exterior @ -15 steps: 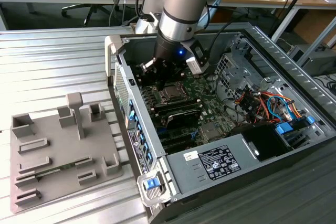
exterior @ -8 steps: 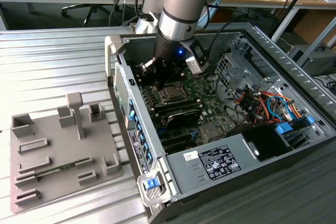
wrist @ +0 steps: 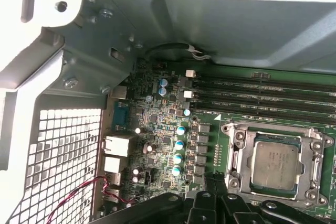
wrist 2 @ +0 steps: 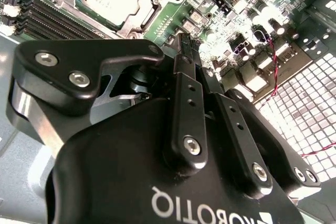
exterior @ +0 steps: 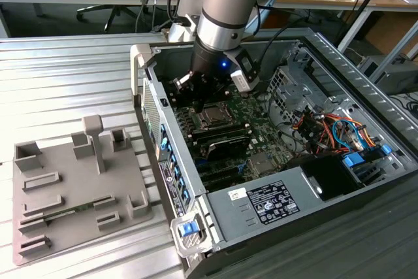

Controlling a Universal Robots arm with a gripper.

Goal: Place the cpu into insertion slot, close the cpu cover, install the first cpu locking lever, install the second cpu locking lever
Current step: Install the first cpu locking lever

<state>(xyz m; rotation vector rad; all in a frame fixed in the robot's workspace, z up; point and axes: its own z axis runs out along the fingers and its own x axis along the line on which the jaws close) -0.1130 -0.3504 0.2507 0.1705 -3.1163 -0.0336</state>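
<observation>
Silver cpu (wrist: 275, 164) seemingly beside gripper (wrist: 212, 192).

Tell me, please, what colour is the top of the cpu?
Dull silver-grey, clearest on the cpu in the first wrist view.

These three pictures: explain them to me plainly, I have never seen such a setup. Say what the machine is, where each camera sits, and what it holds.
The grey and blue jointed tube is a robot arm, ending in a black gripper. The exterior view looks from outside onto an open grey metal computer case lying on a ribbed metal table. The gripper hangs inside the case, over the green motherboard.

Both wrist views come from cameras on the arm, looking past its black fingers. They show the small square silver-grey cpu lying in the silver-rimmed insertion slot, framed by the thin silver cpu cover. The fingers look pressed together with nothing visible between them.
</observation>
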